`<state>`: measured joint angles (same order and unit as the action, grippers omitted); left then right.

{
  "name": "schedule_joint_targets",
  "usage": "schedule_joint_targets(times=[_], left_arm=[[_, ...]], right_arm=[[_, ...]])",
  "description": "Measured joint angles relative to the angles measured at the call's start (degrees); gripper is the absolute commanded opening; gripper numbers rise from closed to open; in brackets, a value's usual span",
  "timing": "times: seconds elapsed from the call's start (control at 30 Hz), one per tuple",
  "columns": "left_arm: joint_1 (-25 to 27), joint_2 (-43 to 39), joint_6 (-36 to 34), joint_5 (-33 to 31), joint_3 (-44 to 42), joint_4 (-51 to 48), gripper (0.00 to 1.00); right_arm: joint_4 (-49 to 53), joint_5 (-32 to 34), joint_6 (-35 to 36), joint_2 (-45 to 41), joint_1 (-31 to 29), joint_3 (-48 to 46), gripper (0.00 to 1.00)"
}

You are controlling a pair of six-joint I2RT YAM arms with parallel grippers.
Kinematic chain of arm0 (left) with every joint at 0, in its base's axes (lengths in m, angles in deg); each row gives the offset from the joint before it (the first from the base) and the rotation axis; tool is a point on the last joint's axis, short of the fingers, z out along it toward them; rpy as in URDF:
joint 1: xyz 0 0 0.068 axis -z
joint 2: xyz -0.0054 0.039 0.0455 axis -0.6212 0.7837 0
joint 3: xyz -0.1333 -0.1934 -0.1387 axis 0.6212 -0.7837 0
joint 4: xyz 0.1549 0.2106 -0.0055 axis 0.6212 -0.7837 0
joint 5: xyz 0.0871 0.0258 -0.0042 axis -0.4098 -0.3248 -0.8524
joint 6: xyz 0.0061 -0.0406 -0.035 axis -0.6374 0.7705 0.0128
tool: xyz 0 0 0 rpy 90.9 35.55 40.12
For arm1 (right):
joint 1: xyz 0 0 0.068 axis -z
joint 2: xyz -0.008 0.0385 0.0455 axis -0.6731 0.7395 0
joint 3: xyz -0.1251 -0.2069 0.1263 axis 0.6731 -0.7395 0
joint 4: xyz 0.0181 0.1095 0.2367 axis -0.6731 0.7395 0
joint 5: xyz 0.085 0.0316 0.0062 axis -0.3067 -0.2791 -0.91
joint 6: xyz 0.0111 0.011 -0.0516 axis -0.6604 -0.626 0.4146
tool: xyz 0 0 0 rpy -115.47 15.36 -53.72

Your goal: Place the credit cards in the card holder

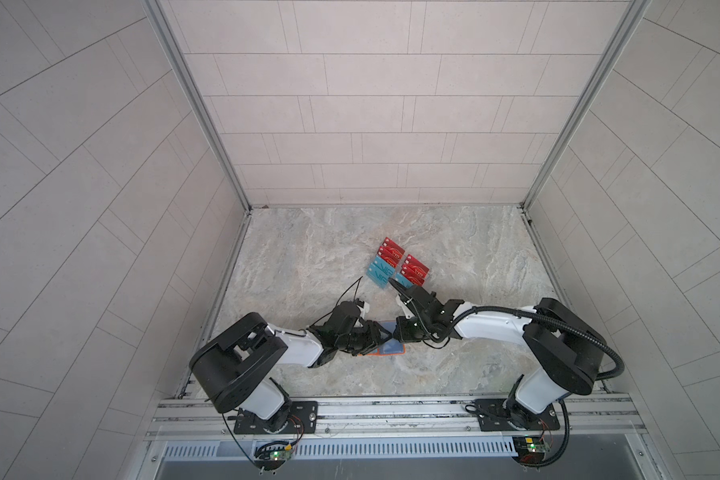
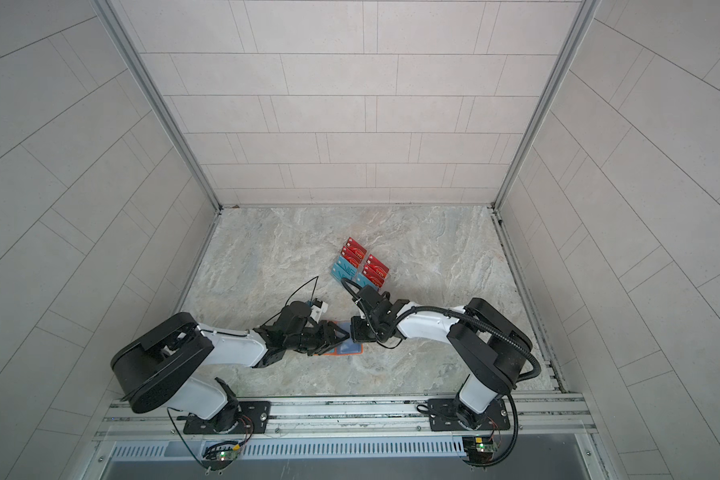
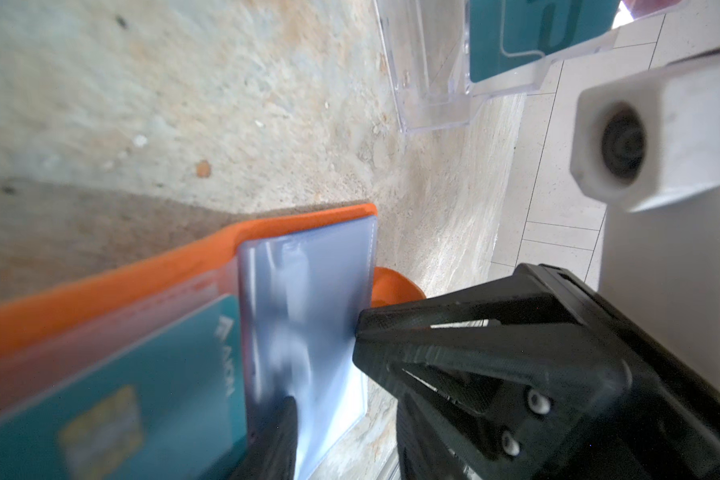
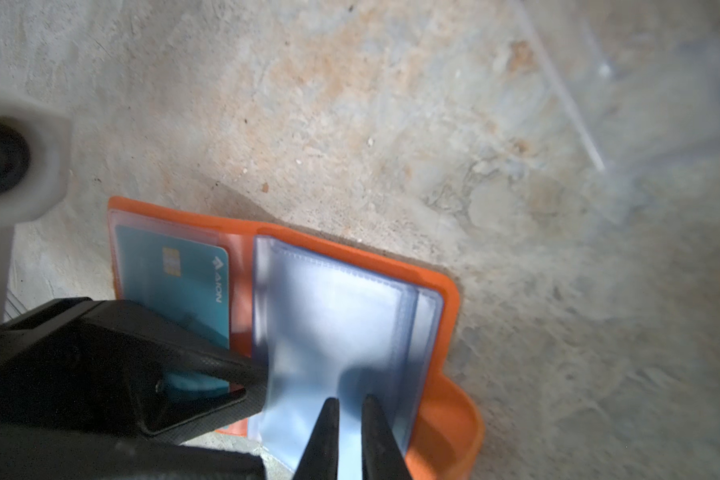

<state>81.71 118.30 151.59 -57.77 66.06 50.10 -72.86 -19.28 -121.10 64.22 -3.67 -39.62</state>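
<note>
The orange card holder [image 4: 352, 250] lies open on the marble table between both arms, seen in both top views [image 1: 385, 351] [image 2: 345, 351]. A teal card [image 4: 175, 286] sits in its left clear sleeve. A clear sleeve leaf [image 4: 337, 316] stands lifted. My right gripper [image 4: 352, 415] is over this leaf, its fingers nearly together, with nothing seen pinched. My left gripper [image 3: 341, 453] is open, one finger [image 3: 277, 436] by the spine; the leaf's edge lies loose between its fingers. Red credit cards [image 1: 392, 248] and teal ones [image 1: 379, 271] stand further back.
The cards stand in a clear acrylic tiered rack [image 3: 433, 87] just behind the two grippers. A thin black cable [image 1: 347, 293] loops up from the left wrist. Tiled walls close in the table on three sides. An aluminium rail [image 1: 391, 409] runs along the front.
</note>
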Motion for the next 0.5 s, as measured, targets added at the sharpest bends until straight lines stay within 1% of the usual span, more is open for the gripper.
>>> schedule_joint_targets(times=[0.37,0.5], left_arm=[[0.2,-0.5,0.8,0.1,-0.9,0.8,0.43],[-1.2,0.3,0.8,0.6,-0.6,1.6,0.44]], right_arm=[[0.1,0.1,0.0,0.0,0.0,0.1,0.15],[0.1,0.1,0.0,0.0,0.0,0.1,0.15]])
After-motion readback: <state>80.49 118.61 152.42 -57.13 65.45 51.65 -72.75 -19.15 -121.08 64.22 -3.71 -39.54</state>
